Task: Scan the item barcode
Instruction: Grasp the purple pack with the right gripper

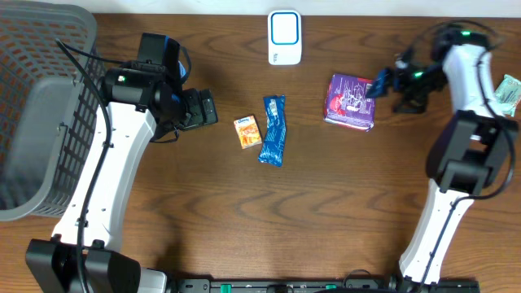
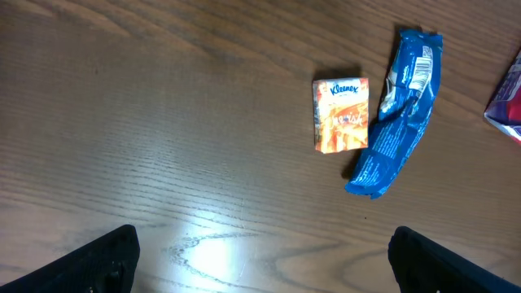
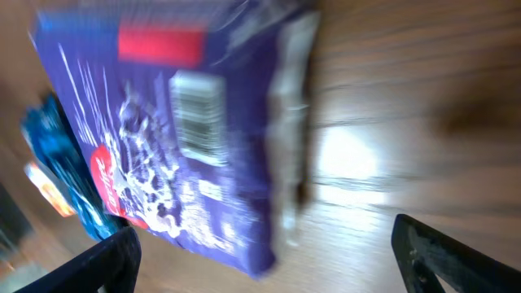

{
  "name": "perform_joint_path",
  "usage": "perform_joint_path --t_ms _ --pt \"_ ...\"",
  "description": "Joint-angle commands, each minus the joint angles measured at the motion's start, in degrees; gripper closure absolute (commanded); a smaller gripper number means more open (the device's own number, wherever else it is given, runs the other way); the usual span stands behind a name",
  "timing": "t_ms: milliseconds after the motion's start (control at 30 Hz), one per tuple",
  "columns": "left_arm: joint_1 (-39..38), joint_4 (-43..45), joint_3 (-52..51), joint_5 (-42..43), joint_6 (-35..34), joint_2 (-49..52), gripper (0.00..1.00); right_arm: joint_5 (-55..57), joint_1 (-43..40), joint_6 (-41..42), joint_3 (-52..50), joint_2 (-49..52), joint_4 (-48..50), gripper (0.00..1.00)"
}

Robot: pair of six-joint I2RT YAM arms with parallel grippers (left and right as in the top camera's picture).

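The left gripper (image 1: pixel 207 107) hovers with jaws apart, apparently idle, near the Kleenex pack (image 1: pixel 247 131) and blue wrapper (image 1: pixel 274 130). Right of the white scanner (image 1: pixel 284 37), the purple packet (image 1: pixel 352 102) lies barcode (image 3: pixel 199 114) up. The right gripper (image 1: pixel 379 83), jaws spread, sits at its edge, likely to grasp it.

The small orange tissue pack (image 2: pixel 342 115) is showing the brand name "Kleenex" in blue script near its top edge; the finer print below it is coming out too small to read. The purple package (image 3: pixel 163 146) is displaying a white barcode (image 3: pixel 199 114), its digits blurring beyond reading. The blue wrapper (image 2: pixel 399 110) is carrying a white printed panel, its text proving illegible.
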Motion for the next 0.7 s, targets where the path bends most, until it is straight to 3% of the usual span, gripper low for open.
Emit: perform_joint_path --t_ms 0,167,300,367,433,500,667 --pt "0.26 -0.20 0.31 -0.55 0.35 0.24 0.02 0.20 3.41 -2.93 -3.82 -1.20 0.15 0.11" --pt "0.26 -0.17 0.31 -0.55 0.35 0.24 0.03 0.26 5.22 0.37 -7.69 -1.20 0.24 0.14" --pt "0.26 -0.20 0.31 -0.55 0.35 0.24 0.02 0.28 5.18 2.51 -10.32 -1.20 3.93 0.24" --pt "0.26 -0.17 0.31 -0.55 0.35 0.24 0.02 0.28 5.07 4.09 -11.08 -1.20 6.01 0.31" --pt "0.26 -0.20 0.31 -0.55 0.35 0.24 0.02 0.26 5.05 4.66 -11.13 -1.20 7.41 0.47" --pt "0.26 -0.17 0.31 -0.55 0.35 0.24 0.02 0.26 5.05 5.81 -10.91 -1.20 8.28 0.70" --pt "0.26 -0.20 0.31 -0.55 0.35 0.24 0.02 1.64 5.05 7.04 -7.61 -1.22 6.45 0.78"
